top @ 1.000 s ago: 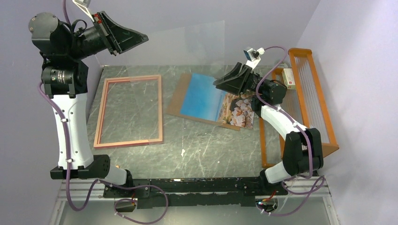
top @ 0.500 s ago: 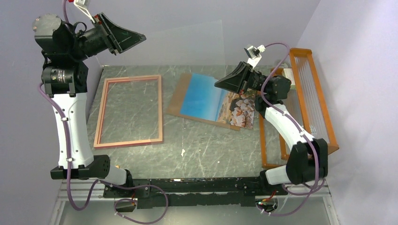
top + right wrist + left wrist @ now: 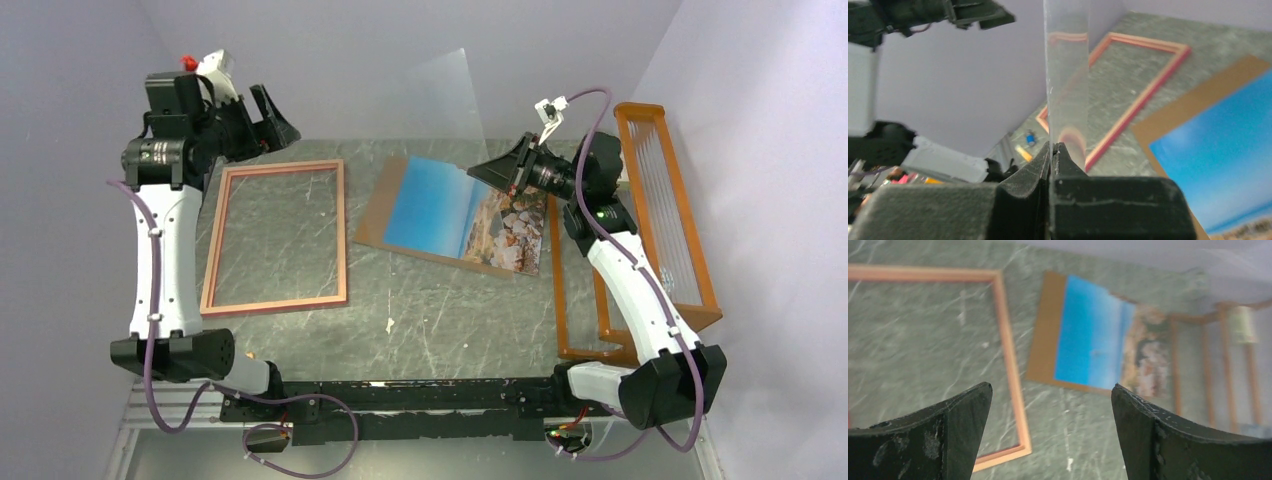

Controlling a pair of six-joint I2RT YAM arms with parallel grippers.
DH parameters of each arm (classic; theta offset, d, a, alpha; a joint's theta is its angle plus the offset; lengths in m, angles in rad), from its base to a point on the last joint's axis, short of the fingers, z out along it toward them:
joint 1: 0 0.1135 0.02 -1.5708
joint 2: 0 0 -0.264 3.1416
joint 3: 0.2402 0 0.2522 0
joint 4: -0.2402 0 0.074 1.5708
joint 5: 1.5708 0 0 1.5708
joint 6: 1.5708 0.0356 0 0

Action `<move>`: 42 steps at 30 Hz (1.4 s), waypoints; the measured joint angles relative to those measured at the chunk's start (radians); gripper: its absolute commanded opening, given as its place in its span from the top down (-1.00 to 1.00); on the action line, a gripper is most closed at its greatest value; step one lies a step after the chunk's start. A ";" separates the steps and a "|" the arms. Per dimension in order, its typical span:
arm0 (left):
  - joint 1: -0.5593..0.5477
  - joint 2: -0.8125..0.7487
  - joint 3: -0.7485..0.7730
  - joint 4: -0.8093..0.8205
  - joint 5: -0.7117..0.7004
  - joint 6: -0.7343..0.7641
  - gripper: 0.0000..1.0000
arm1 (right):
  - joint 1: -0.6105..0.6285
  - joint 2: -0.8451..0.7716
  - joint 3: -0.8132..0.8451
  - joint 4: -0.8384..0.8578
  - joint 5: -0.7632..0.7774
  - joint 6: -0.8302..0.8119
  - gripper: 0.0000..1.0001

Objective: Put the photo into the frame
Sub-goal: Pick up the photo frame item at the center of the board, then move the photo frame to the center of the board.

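Left arm [image 3: 160,260], right arm [image 3: 630,285]: white link shells, black joint housings, purple cables [image 3: 585,93] run along them. Gripper fingers [image 3: 933,440] black, wedge-shaped, scuffed.

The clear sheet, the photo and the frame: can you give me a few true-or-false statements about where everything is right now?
1. The right gripper pinches the edge of a clear sheet. True.
2. The photo sits inside the frame. False: it lies on a brown board beside the frame, which has nothing in it.
3. The left gripper is open and holds nothing. True.
4. The frame stands upright in the orange rack. False: it lies flat on the table.
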 measured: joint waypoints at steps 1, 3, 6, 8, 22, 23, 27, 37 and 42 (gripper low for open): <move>0.000 0.004 -0.025 -0.012 -0.039 0.014 -0.88 | -0.003 0.000 0.001 -0.057 0.033 -0.026 1.00; 0.001 0.014 -0.083 -0.021 -0.099 0.036 -0.77 | -0.008 0.000 0.007 -0.154 0.098 -0.066 1.00; 0.003 0.041 -0.188 -0.018 -0.136 0.051 -0.58 | -0.009 0.003 0.038 -0.307 0.224 -0.111 1.00; 0.000 0.073 -0.275 0.001 -0.137 0.058 -0.55 | -0.009 0.007 0.067 -0.391 0.310 -0.124 1.00; -0.267 0.467 -0.457 0.123 -0.251 -0.022 -0.30 | -0.010 0.023 0.167 -0.630 0.575 -0.081 1.00; -0.277 0.487 -0.456 0.126 -0.262 -0.026 -0.23 | -0.010 0.023 0.168 -0.639 0.578 -0.079 1.00; -0.302 0.547 -0.455 0.129 -0.327 -0.045 0.01 | -0.010 0.029 0.168 -0.662 0.586 -0.061 1.00; -0.307 0.588 -0.454 0.132 -0.383 -0.064 0.94 | -0.011 0.082 0.227 -0.717 0.599 -0.025 1.00; -0.309 0.588 -0.439 0.118 -0.390 -0.064 0.95 | -0.011 0.094 0.241 -0.717 0.590 -0.023 1.00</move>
